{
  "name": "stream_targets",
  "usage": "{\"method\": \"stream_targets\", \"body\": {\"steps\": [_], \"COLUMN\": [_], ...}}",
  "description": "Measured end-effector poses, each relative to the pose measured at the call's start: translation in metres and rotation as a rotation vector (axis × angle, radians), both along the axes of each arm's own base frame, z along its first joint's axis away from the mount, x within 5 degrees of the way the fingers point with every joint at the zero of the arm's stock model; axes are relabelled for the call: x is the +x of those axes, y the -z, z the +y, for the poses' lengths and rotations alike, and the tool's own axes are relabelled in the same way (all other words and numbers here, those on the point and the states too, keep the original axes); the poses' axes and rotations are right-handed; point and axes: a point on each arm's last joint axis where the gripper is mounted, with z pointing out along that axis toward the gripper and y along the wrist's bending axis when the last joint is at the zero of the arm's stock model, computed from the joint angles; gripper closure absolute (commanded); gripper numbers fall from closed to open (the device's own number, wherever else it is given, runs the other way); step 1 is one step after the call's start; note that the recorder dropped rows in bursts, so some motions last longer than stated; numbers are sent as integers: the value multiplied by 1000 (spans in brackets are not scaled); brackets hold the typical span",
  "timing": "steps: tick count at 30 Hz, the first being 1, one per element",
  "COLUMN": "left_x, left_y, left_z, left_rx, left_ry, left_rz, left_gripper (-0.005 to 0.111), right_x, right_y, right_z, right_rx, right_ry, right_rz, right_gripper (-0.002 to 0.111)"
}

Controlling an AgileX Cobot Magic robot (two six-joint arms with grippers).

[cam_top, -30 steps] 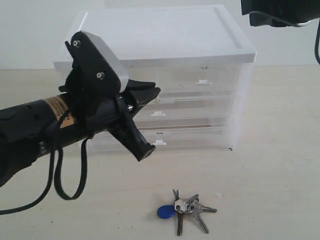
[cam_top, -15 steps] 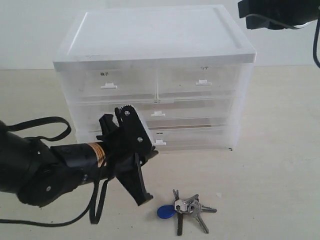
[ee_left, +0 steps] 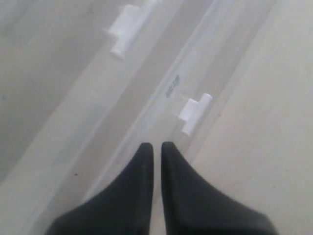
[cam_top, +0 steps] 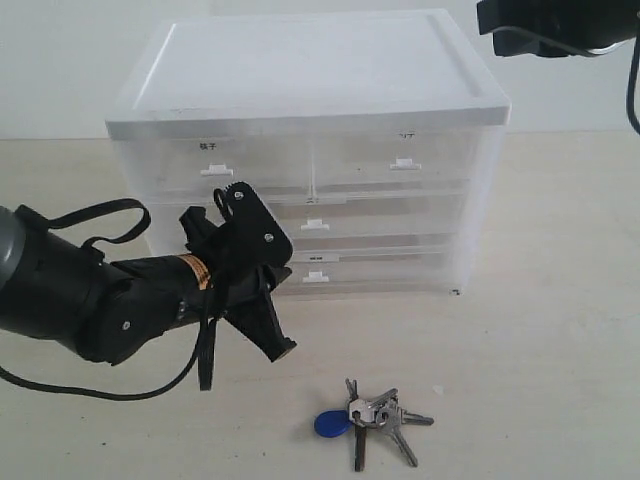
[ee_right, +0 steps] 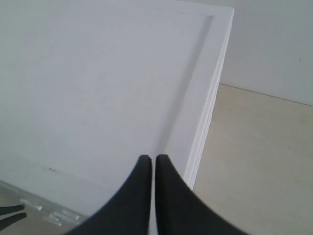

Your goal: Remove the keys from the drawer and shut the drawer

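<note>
Listing by view, exterior first: the keys lie on the table in front of the drawer cabinet, well apart from it, with the blue fob beside the ring. The drawer, the full-width one at the bottom, sits flush with its neighbours and looks shut. The left gripper hangs low before the cabinet's lower fronts, carrying nothing. Only the right arm housing shows, at the frame's upper corner.

Left wrist view: the fingers are pressed almost together with a thin slit between them and nothing held, pointed toward the full-width drawers and a white tab handle.

Right wrist view: the right gripper is clenched and empty, poised over the cabinet's white top.

Status, as a judgement: removal of the keys and closing of the drawer both appear done, with only clearing the arms seemingly left.
</note>
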Motion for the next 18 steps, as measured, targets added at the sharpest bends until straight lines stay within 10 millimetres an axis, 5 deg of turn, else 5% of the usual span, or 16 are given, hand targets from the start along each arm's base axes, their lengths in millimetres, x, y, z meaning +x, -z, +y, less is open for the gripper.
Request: {"method": "stream_targets", "body": {"steps": [5, 9, 14, 18], "left_x": [-36, -80, -139, -183], "left_y": [-56, -110, -174, -196], "left_z": [-5, 8, 62, 105], "left_rx": [-72, -202, -493, -694], "left_ry": [88, 148, 124, 119], "left_rz": [-99, -227, -430, -561], "left_gripper": [102, 102, 102, 102], "right_x": [0, -20, -68, -100], "right_y": [0, -27, -76, -98], "right_z": [0, -4, -14, -20], "right_rx": [0, 14, 49, 66], "right_ry": [0, -3, -8, -18], "right_rz": [0, -86, -255, -339], "right_gripper": [108, 108, 108, 108]}}
